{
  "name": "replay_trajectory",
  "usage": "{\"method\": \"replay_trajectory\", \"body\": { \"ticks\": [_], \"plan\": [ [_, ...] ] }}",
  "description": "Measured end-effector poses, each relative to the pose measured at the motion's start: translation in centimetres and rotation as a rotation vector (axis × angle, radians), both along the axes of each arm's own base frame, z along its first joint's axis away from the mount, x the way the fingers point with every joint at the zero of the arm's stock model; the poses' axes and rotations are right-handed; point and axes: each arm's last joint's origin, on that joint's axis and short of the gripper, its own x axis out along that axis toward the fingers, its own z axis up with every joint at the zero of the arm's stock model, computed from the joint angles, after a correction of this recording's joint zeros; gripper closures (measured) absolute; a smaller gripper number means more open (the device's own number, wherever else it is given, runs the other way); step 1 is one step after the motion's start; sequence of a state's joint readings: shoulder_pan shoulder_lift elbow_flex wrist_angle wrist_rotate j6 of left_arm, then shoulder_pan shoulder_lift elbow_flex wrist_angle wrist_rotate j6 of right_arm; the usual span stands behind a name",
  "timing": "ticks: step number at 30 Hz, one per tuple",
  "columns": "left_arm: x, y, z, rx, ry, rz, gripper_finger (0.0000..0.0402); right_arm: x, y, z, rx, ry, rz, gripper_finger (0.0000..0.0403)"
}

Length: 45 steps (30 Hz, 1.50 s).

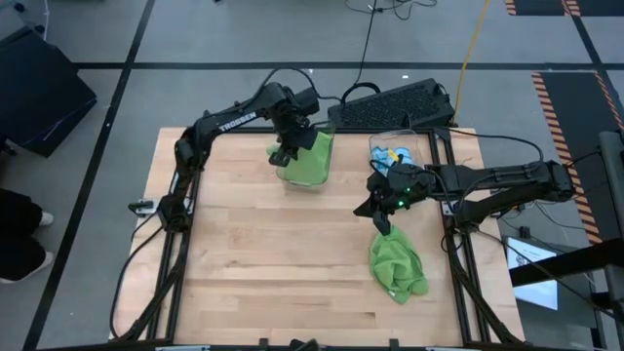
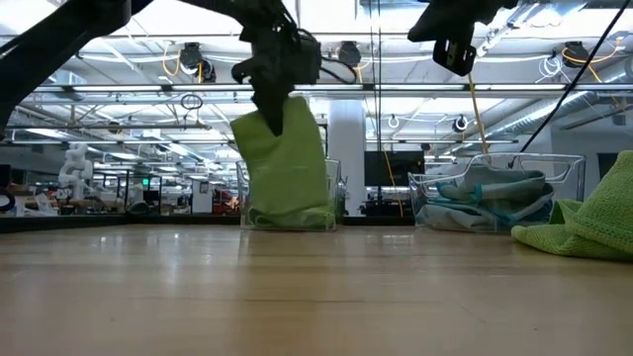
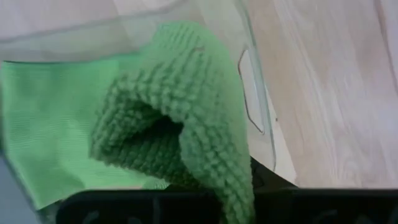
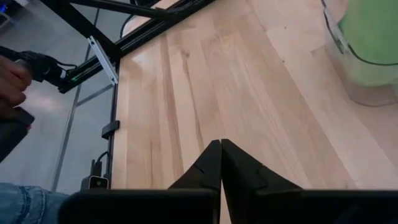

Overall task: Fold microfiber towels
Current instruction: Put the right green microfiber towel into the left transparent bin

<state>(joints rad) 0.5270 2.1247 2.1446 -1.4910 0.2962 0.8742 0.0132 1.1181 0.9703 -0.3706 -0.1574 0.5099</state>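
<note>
Under the left claw hangs a green towel, pinched between the clenched fingers by one folded edge. The towel drops down into a clear bin that stands at the far middle of the surface. From the low view the towel hangs nearly straight, its lower part inside the bin and its top gathered at the claw above the rim. The left wrist view shows the nubby cloth bunched right in front of the claw, with the bin wall beside it.

A second green towel lies crumpled on the surface near the right edge, on the near side of the right claw. The right claw is clenched with nothing between its fingers; in the right wrist view the two fingers meet tip to tip over bare wood. From above, the claw seems just over the far end of this towel, but the low view shows the claw raised well above the surface, while the towel rests low at the right.

Behind the right claw stands another clear bin holding blue towels in a loose pile. A dark case lies beyond the far edge of the surface. At the side of the surface a person's hand shows in the right wrist view.
</note>
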Motion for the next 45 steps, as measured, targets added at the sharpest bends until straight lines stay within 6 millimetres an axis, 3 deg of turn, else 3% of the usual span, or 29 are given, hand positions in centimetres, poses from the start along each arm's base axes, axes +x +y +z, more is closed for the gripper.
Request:
{"method": "replay_trajectory", "body": {
  "ticks": [16,26,32,37,45],
  "plan": [
    [1.5,1.5,-6.8,0.237,-0.005,0.019,0.0393,0.0,-0.3,0.0,-0.012,-0.002,-0.005,0.0403],
    [3.1,2.1,-7.6,0.403,-0.126,0.075,0.0299,0.0,-0.3,0.0,0.002,0.001,-0.012,0.0403],
    [4.3,2.2,-7.0,0.493,-0.224,0.111,0.0204,0.0,-0.3,0.0,0.003,0.001,-0.012,0.0403],
    [4.5,2.4,-6.8,0.611,-0.182,0.174,0.0132,0.0,-0.3,0.0,0.004,0.001,-0.011,0.0403],
    [3.5,3.0,-6.8,0.682,-0.086,0.306,0.0099,0.0,-0.2,0.0,0.017,0.001,0.008,0.0403]
  ]
}}
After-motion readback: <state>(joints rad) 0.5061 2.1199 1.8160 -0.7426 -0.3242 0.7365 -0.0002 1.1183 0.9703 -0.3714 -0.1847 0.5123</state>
